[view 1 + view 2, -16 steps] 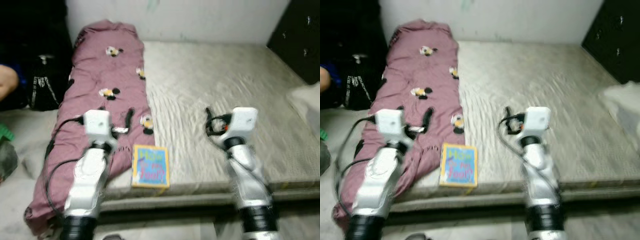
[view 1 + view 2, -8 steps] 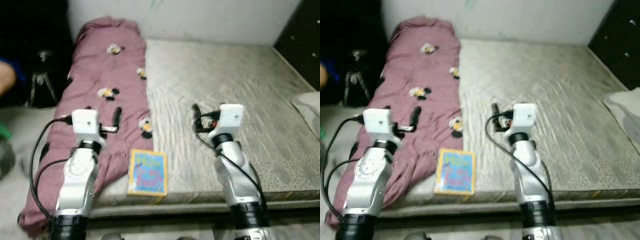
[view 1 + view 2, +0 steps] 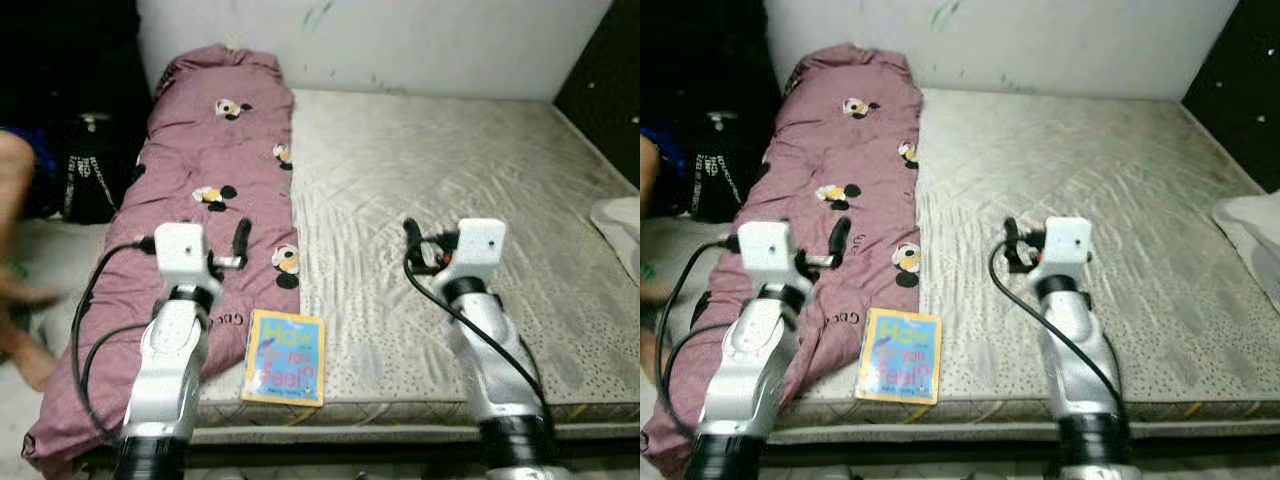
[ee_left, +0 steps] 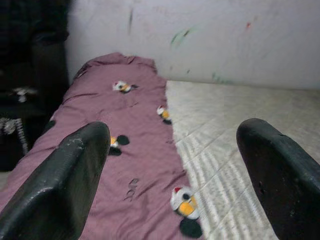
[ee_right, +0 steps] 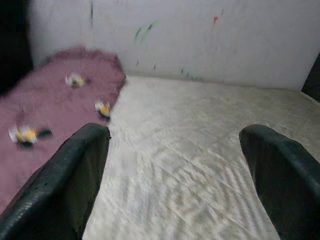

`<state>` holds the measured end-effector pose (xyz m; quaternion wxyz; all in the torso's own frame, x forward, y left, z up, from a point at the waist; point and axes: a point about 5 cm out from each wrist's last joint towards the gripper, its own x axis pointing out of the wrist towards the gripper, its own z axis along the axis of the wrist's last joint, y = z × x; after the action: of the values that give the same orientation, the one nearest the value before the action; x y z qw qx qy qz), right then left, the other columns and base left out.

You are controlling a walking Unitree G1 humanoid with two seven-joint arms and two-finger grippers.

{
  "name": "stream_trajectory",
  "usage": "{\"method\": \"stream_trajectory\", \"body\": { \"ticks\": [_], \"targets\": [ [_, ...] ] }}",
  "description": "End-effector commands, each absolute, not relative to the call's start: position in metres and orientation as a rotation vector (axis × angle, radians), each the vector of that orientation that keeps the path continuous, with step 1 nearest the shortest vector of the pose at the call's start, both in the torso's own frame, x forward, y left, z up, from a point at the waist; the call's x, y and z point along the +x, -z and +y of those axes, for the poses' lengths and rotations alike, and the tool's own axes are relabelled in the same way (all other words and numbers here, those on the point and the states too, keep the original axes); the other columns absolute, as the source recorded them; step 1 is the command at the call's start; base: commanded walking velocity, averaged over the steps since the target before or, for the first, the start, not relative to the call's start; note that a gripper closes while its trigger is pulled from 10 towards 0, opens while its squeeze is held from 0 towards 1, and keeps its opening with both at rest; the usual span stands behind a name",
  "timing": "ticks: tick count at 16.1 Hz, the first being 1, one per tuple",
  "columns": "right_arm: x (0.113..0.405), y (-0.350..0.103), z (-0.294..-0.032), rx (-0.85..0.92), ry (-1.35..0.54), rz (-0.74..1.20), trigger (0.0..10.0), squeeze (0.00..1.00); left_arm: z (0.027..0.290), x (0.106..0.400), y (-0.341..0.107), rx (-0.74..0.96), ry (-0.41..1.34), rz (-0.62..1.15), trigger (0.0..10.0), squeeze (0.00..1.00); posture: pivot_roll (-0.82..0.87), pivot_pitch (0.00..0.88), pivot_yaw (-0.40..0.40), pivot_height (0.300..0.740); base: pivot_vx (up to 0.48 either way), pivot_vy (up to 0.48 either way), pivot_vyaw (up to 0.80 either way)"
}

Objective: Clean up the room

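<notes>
Far left, on the floor beside the bed: a dark bag, and a person's blurred limb at the picture's edge.

Left strip of the bed: a mauve quilt with a cartoon-mouse print, laid lengthwise from the far wall to the near edge, its near end drooping over the side.

Left tool: held above the near part of the quilt, fingers well apart, nothing between them, pointing toward the far wall.

Near edge of the bed, just right of the quilt: a picture book with a blue and yellow cover, lying flat, its near end at the very edge of the mattress. One corner touches or overlaps the quilt's hem; which, cannot be told. This and the quilt are the likely items to tidy.

Right tool: held over the bare grey mattress right of the book, fingers likewise well apart and empty.

Far right: a pale cloth at the bed's side and a dark cabinet beyond.

Risks, as judged:
- A flat book is hard to pinch; a push from the far side could slide it off onto the floor.
- Dragging the quilt could carry the book along.
- The person is close to the left arm; a wide swing may strike them.
</notes>
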<state>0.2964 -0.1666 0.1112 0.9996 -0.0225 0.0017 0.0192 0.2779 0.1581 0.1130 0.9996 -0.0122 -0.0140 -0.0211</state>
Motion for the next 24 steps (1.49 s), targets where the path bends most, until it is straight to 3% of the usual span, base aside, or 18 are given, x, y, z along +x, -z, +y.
{"method": "stream_trajectory", "body": {
  "ticks": [1,5,10,21,24],
  "targets": [
    [0.289,-0.099,-0.163,-0.09,-0.089,0.084,10.0,0.0,0.164,0.272,-0.108,-0.007,0.032,-0.007,10.0,0.0,-0.03,0.0,-0.071,0.74,0.0,0.0,0.0],
    [0.283,-0.083,-0.174,0.038,-0.018,0.135,10.0,0.0,0.177,0.26,-0.081,-0.021,-0.002,0.098,10.0,0.0,-0.02,0.0,-0.083,0.74,0.0,0.0,0.0],
    [0.269,-0.073,-0.168,0.062,-0.032,0.196,10.0,0.0,0.176,0.254,-0.071,-0.019,0.034,0.164,10.0,0.0,-0.04,0.0,-0.069,0.74,0.0,0.0,0.0],
    [0.267,-0.078,-0.163,0.098,-0.041,0.212,10.0,0.0,0.173,0.26,-0.085,0.002,0.071,0.134,10.0,0.0,-0.04,0.055,-0.054,0.74,0.0,0.461,-0.1],
    [0.269,-0.079,-0.162,0.098,-0.047,0.208,10.0,0.0,0.172,0.263,-0.093,0.026,0.066,0.09,10.0,0.0,-0.04,0.065,-0.051,0.74,0.0,0.0,0.0]
  ]
}}
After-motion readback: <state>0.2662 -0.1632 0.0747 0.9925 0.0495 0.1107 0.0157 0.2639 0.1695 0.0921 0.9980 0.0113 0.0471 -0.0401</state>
